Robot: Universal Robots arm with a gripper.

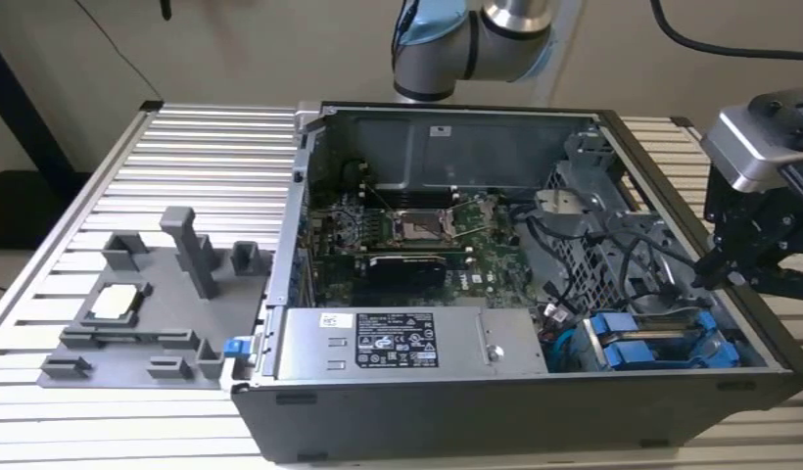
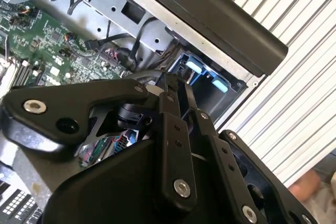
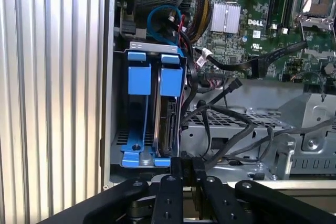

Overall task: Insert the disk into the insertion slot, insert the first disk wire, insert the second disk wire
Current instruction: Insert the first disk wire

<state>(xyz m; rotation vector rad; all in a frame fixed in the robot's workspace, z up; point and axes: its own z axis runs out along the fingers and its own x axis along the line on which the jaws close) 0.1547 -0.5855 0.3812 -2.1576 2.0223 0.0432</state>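
— What is seen of the surface and room?
— Nearest, a ribbed metal table (image 1: 206,137) is seen. A grey fixture tray (image 1: 140,304) and an open computer case (image 1: 506,411) are set on it, and a beige wall is seen behind.
— And the gripper (image 3: 187,163)?
— Its fingers are seen nearly closed in both wrist views, with something thin most likely clamped between them. It is poised over the case wall near the insertion slot (image 3: 149,114). The disk (image 3: 168,121) is seated there (blue carrier tabs outward).
— What is hidden?
— Most of the disk is covered by the cage. Whether any of the black cables (image 3: 226,124) is plugged into it cannot be told.
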